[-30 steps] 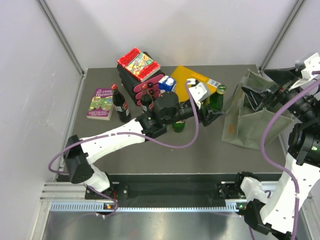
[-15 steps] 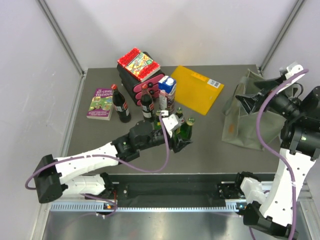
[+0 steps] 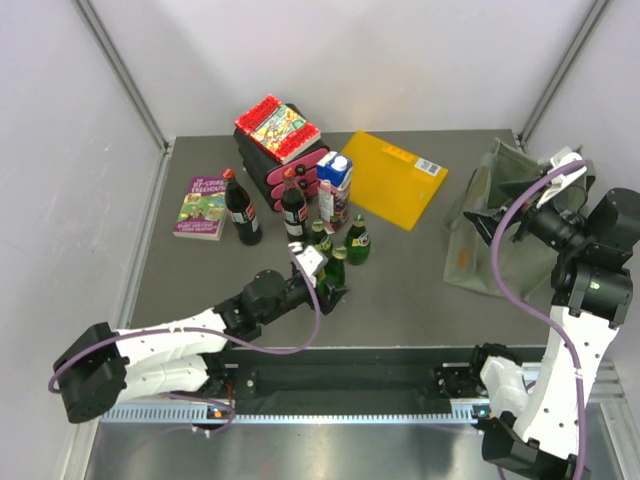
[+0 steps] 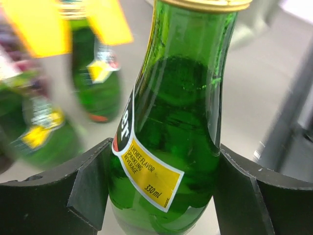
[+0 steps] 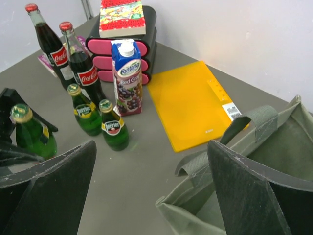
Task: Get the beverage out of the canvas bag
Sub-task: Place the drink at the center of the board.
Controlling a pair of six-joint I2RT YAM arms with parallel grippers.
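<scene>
The beverage, a green glass bottle (image 4: 166,142) with a yellow label, sits between the black fingers of my left gripper (image 4: 161,188), which press on both its sides. From above, this bottle (image 3: 337,268) and my left gripper (image 3: 328,277) are near the table's front middle, well left of the canvas bag (image 3: 505,235). I cannot tell whether its base touches the table. The olive bag (image 5: 264,161) slumps at the right with its mouth open. My right gripper (image 5: 151,191) is open over the bag's left rim with nothing between its fingers; from above this gripper (image 3: 488,213) is at the bag.
Two more green bottles (image 3: 357,240) (image 3: 318,235), two cola bottles (image 3: 240,207) (image 3: 292,205) and a juice carton (image 3: 335,185) stand behind the held bottle. A yellow folder (image 3: 395,178), a black-and-pink stack (image 3: 280,145) and a purple book (image 3: 205,207) lie further back.
My left arm has carried the green bottle from beside the bag leftward and nearer, to just in front of the other green bottles. My right gripper has moved down at the bag.
</scene>
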